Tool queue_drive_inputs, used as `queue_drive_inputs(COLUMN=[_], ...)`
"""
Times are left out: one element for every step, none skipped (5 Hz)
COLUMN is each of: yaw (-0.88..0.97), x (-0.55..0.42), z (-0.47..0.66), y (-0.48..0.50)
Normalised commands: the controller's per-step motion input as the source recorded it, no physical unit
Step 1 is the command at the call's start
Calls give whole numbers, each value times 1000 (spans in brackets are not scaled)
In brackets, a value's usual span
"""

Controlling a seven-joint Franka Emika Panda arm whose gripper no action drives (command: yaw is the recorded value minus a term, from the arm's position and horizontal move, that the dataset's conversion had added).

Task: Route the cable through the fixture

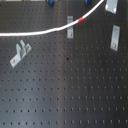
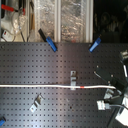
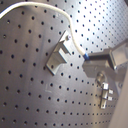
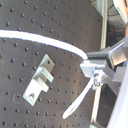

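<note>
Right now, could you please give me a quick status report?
Gripper shut on cable. Cable lies by fixture, not clearly threaded. Two-pronged bracket sits clear.

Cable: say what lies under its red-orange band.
Under the cable, only the black perforated board shows. The fixture stands beside the band, not beneath it. The holes the cable covers are hidden.

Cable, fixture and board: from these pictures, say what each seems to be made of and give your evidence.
Cable: probably plastic-sheathed cord; white, smooth, curving loosely, with a red-orange band.
Fixture: likely bare metal; light grey, thin flat upright plate with a dull sheen.
Board: apparently black-coated metal; matte dark surface with a regular hole grid, though the coating cannot be confirmed.
</note>
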Motion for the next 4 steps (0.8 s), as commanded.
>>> queue_drive_inputs(yaw=[0, 0, 306, 0], x=[33, 46, -532, -26], z=[1, 85, 153, 0], y=[54, -214, -104, 17])
